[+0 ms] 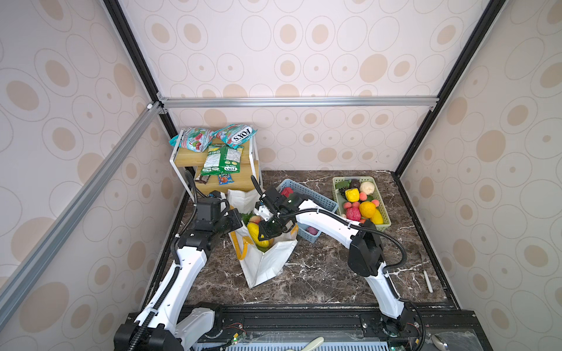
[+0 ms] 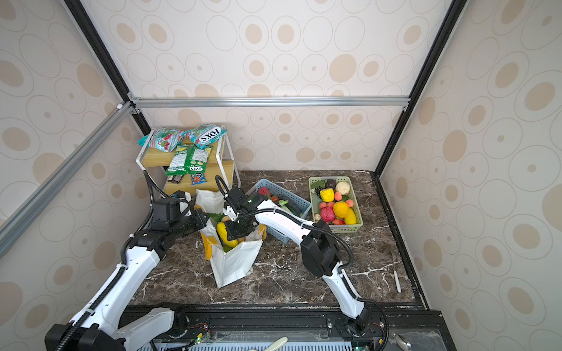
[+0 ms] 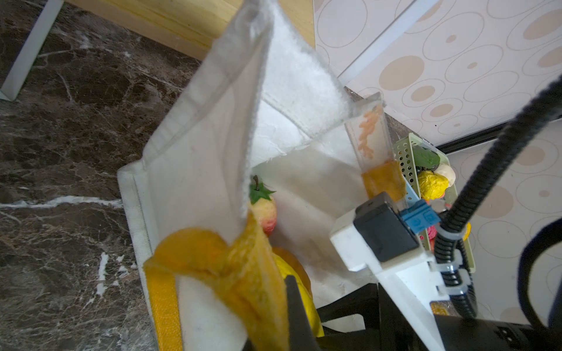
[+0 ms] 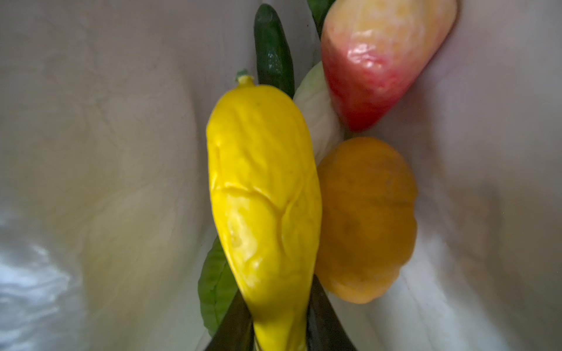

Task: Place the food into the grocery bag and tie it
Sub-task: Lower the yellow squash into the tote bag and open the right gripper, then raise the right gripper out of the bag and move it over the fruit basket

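We see the right gripper [image 1: 269,232] down in the mouth of the white grocery bag [image 1: 267,264], jaws clamped on the end of a long yellow toy fruit [image 4: 264,197]. An orange fruit [image 4: 365,218], a peach [image 4: 380,60] and a cucumber [image 4: 273,51] sit below it in the bag. The left gripper [image 1: 238,223] is pinched tight on the yellow-orange handle [image 3: 243,273]. More toy food lies in the green basket [image 1: 383,225], well apart.

Reads as a robotics lab test cell: boxed in by aluminium profile bars [image 1: 298,101], lined with oval-patterned wall panels [image 1: 304,45], floored with a marble-look tabletop [image 1: 319,273], fitted with a white left arm [image 1: 188,264] and right arm [image 1: 322,221] on a black base rail [image 1: 304,317], beside a wooden shelf rack [image 1: 188,157] of snack packets [image 1: 222,158].
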